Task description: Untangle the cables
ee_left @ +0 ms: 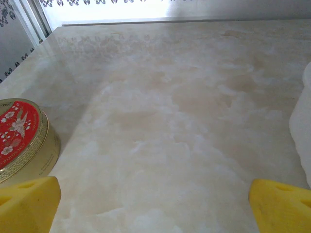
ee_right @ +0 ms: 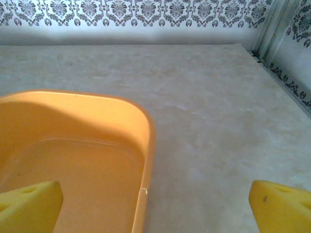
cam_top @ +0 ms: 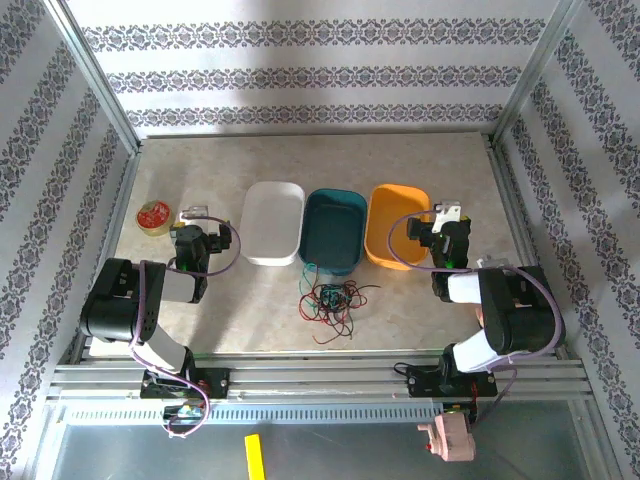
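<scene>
Overhead, between the claws: the cables (cam_top: 330,300), a loose knot of red, dark green and black wires, lie on the counter (cam_top: 420,160), nearer the arm bases than either claw and just short of the teal tray (cam_top: 334,230).
Overhead, left claw (cam_top: 195,212): jaws wide, holding nothing. A round red tin (cam_top: 154,216) sits just to its left and a white tray (cam_top: 273,222) to its right. The cables are to its right and behind it.
Overhead, right claw (cam_top: 447,213): wide and empty, just beside the orange tray (cam_top: 397,225). The cables are to its left and behind it.
Left wrist, ahead of the claw: bare counter between the yellow fingertips (ee_left: 26,204), with the tin at left and the white tray's edge at right.
Right wrist, ahead of the claw: the orange tray's rim curves away from above the left fingertip (ee_right: 29,206), with bare counter to the right.
Step in hand: reaching for the tangle, as I judge it.
Doing it well: bring both claws back and inward and lower them at opposite fringes of the knot. Each should pinch one outlying loop of a single colour, not the dense middle. Then part slowly.
</scene>
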`<control>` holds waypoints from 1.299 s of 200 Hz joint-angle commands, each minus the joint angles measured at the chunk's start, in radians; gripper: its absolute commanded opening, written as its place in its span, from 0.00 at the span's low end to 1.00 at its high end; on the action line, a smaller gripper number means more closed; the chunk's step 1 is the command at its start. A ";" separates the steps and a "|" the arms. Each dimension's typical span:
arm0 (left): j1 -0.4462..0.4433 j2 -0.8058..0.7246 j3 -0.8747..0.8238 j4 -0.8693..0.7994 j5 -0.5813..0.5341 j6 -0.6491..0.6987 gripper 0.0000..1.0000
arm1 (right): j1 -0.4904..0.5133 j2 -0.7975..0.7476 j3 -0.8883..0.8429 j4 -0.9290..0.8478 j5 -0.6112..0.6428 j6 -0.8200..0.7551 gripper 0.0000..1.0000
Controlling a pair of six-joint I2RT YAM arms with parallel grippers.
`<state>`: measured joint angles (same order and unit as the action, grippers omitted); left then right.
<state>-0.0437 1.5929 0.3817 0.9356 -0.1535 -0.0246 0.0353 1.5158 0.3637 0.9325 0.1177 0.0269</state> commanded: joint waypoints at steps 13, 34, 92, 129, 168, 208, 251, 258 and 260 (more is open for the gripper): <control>0.015 0.003 -0.012 0.059 -0.004 0.006 0.99 | 0.003 0.008 0.004 0.020 -0.021 -0.006 0.98; 0.015 0.003 -0.012 0.060 -0.004 0.006 0.99 | 0.003 0.007 0.005 0.020 -0.022 -0.005 0.98; 0.015 0.003 -0.011 0.055 0.000 0.004 0.99 | 0.002 0.009 0.006 0.019 -0.023 -0.004 0.98; 0.019 0.002 -0.011 0.055 0.002 -0.002 0.99 | -0.006 0.009 0.007 0.016 -0.030 0.005 0.98; 0.021 0.003 -0.012 0.055 0.004 -0.005 0.99 | -0.009 0.011 0.009 0.015 -0.033 0.008 0.98; 0.021 0.003 -0.012 0.055 0.005 -0.004 0.99 | -0.012 0.010 0.009 0.014 -0.040 0.009 0.98; 0.021 0.003 -0.014 0.060 0.000 -0.003 0.99 | -0.014 0.009 0.009 0.014 -0.045 0.007 0.98; 0.021 0.002 -0.015 0.060 -0.004 -0.002 0.99 | -0.014 0.009 0.009 0.014 -0.044 0.007 0.98; 0.021 0.002 -0.015 0.060 -0.004 -0.002 0.99 | -0.014 0.009 0.009 0.014 -0.045 0.007 0.98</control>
<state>-0.0372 1.5929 0.3817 0.9356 -0.1535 -0.0254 0.0341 1.5158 0.3637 0.9321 0.0906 0.0273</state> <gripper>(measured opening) 0.992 0.980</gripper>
